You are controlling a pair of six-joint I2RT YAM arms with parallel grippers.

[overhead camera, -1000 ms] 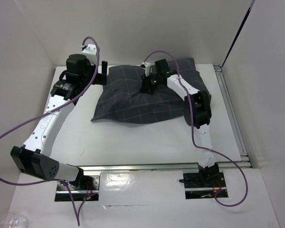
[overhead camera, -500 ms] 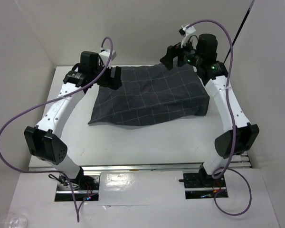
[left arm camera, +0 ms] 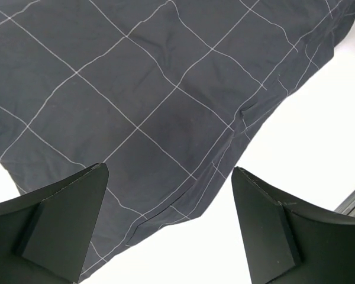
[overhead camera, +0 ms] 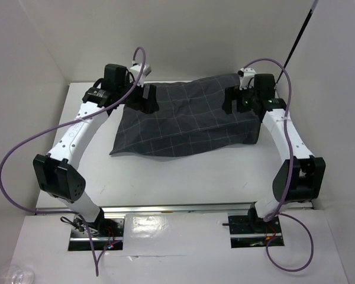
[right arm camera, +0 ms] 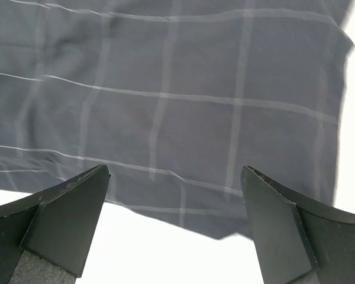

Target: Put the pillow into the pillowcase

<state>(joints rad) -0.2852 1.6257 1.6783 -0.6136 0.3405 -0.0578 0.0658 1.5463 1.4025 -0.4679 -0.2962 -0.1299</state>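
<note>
The dark grey checked pillowcase (overhead camera: 186, 121) lies spread on the white table, puffed up thicker along its right side. No part of the pillow shows; it is hidden from every view. My left gripper (overhead camera: 147, 99) hovers open over the case's back left corner. In the left wrist view the left gripper (left arm camera: 168, 168) has the pillowcase (left arm camera: 136, 100) edge and hem below it, with nothing between the fingers. My right gripper (overhead camera: 232, 100) stands open above the back right corner. The right wrist view shows the right gripper (right arm camera: 174, 168) over the pillowcase (right arm camera: 183, 100) edge, apart from the cloth.
White walls close in the table (overhead camera: 183, 177) at the back and on both sides. A metal rail (overhead camera: 290, 142) runs along the right edge and another rail (overhead camera: 195, 207) along the front by the arm bases. Purple cables (overhead camera: 23, 154) loop off both arms.
My right gripper let go at the middle of the pillowcase, opened, swung to the back right, then came down over that corner. The left gripper shifted slightly right. The case now lies flatter.
</note>
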